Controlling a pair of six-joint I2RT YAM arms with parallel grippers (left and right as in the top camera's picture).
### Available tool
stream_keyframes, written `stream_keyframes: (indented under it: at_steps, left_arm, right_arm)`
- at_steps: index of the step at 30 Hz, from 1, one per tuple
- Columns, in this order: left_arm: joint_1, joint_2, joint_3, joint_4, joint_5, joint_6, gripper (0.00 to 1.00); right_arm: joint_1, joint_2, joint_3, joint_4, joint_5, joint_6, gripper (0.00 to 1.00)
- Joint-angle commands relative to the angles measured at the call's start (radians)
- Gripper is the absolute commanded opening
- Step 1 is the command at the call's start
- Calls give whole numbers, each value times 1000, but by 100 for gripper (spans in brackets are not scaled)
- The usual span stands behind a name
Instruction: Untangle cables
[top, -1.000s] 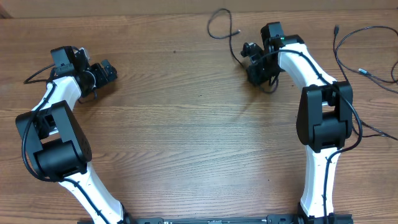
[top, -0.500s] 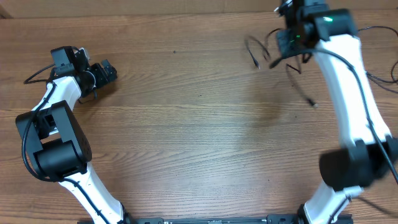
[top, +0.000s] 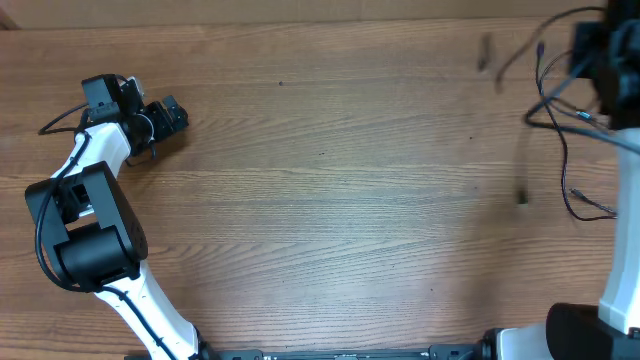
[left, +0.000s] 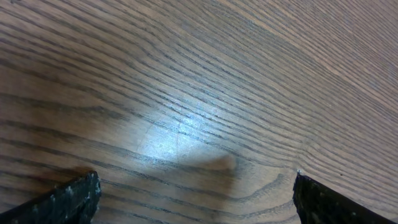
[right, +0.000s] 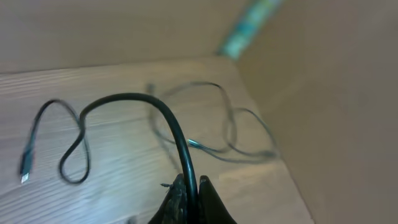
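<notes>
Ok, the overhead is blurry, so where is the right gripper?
Overhead, the right gripper is at the top right corner of the table, among the cables; its wrist view shows it shut on one cable.

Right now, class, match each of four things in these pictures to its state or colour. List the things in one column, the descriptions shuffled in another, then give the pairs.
Things:
1. left gripper
2. right gripper
3. black cable
4. table

Descriptions:
a. brown, wood-grained
b. open, holding nothing
c. thin, looping, pinched at one point
d. shut, clamping something

Pairs: 1-b, 2-d, 3-c, 4-a
</notes>
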Motion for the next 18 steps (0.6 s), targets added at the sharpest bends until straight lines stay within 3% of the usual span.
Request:
stream_keyframes:
  at_steps: [1, 11, 18]
  left_arm:
    - [-4, 2, 2, -10, -17, 19, 100]
    - [-4, 2, 2, -10, -18, 19, 100]
    - [-4, 2, 1, -10, -17, 19, 100]
  right_arm:
    - [-108, -10, 22, 0, 25, 81, 4]
    - [-373, -5, 20, 0, -197, 124, 4]
    - [-497, 10, 14, -9, -224, 128, 4]
